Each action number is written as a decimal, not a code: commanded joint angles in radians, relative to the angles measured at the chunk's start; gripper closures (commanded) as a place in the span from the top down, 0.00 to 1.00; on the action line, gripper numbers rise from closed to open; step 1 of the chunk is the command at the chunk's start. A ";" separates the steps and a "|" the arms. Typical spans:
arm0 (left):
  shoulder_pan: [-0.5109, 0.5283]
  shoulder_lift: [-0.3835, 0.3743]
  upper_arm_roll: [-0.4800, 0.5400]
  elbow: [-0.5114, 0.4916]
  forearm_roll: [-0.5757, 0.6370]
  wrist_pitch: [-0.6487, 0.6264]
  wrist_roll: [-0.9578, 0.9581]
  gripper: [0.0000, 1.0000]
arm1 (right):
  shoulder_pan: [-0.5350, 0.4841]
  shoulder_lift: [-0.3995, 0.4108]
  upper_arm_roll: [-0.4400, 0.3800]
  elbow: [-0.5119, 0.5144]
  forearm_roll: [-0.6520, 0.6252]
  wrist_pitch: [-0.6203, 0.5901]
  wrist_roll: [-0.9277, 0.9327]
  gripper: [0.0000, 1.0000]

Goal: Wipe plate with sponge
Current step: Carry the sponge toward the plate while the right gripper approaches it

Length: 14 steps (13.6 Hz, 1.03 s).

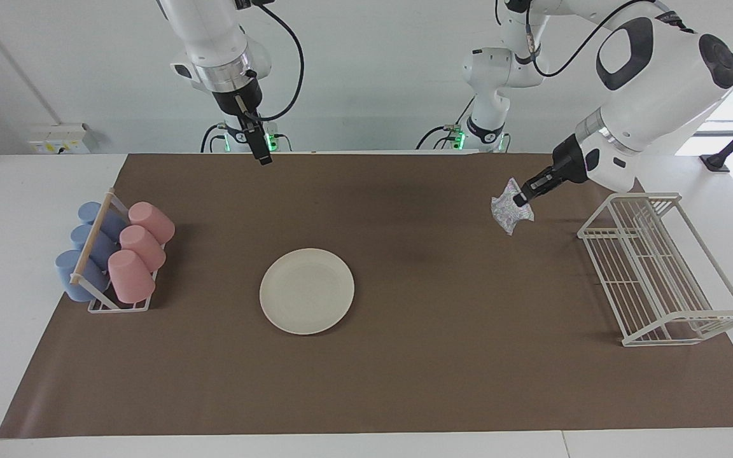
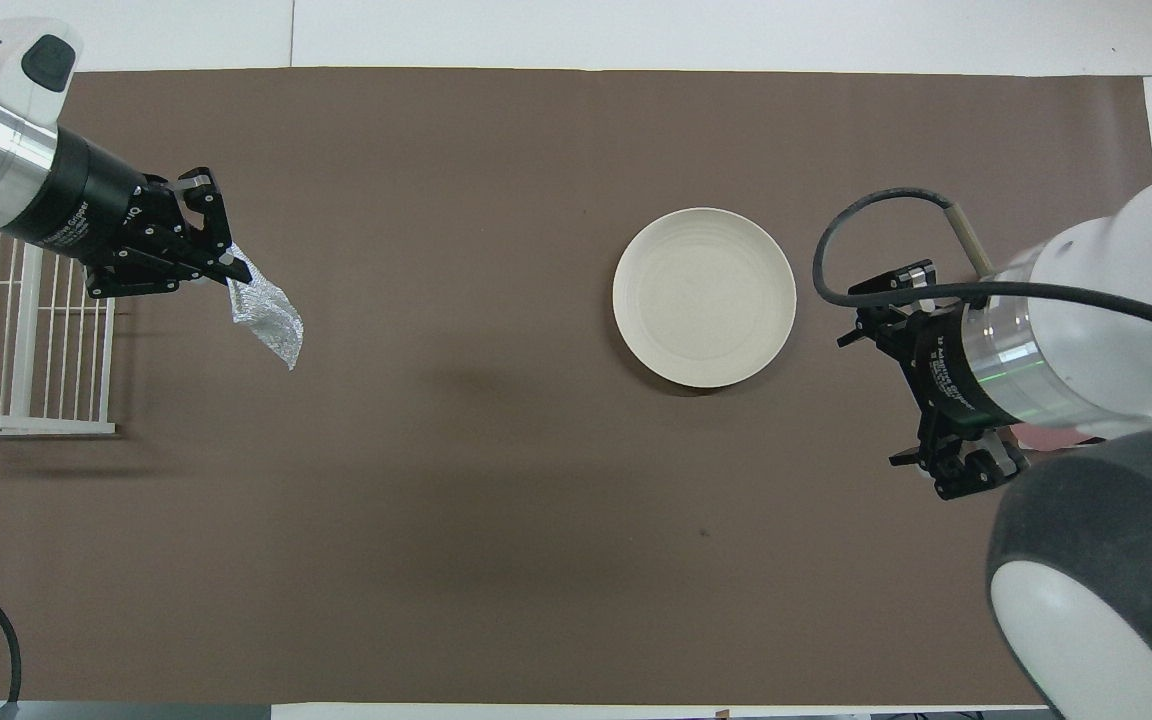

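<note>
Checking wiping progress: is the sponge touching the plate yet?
No, the sponge hangs from the left gripper over bare mat, apart from the plate.

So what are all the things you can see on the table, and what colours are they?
plate: one, cream-white, lying on the brown mat near the middle of the table.
sponge: one, silvery-white, held up over the mat.
cups: three pink and three blue, lying in a small rack at the right arm's end of the table.
wire rack: one, white, at the left arm's end of the table.
left tool: shut on the sponge, between the wire rack and the plate.
right tool: open, holding nothing, waiting high above the mat on the cups' side of the plate.
</note>
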 commanded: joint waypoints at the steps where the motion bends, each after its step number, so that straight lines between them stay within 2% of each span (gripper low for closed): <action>1: 0.036 -0.035 -0.004 -0.087 -0.176 0.059 0.010 0.00 | 0.026 -0.027 0.006 -0.032 0.012 0.033 0.064 1.00; 3: 0.037 -0.105 -0.004 -0.229 -0.320 0.118 0.100 0.00 | 0.040 -0.032 0.008 -0.032 0.014 0.037 0.069 1.00; 5: 0.045 -0.243 -0.004 -0.503 -0.535 0.207 0.340 0.00 | 0.077 -0.034 0.008 -0.041 0.014 0.069 0.130 1.00; 6: 0.039 -0.289 -0.004 -0.588 -0.612 0.227 0.423 0.00 | 0.078 -0.032 0.008 -0.041 0.017 0.086 0.165 1.00; 7: 0.028 -0.308 -0.006 -0.625 -0.658 0.244 0.447 0.00 | 0.095 -0.032 0.015 -0.043 0.027 0.097 0.181 1.00; 11: -0.012 -0.319 -0.014 -0.656 -0.746 0.301 0.481 0.00 | 0.182 -0.032 0.020 -0.084 0.038 0.192 0.224 1.00; 14: -0.027 -0.383 -0.015 -0.760 -0.797 0.304 0.660 0.00 | 0.222 -0.034 0.020 -0.127 0.040 0.269 0.255 1.00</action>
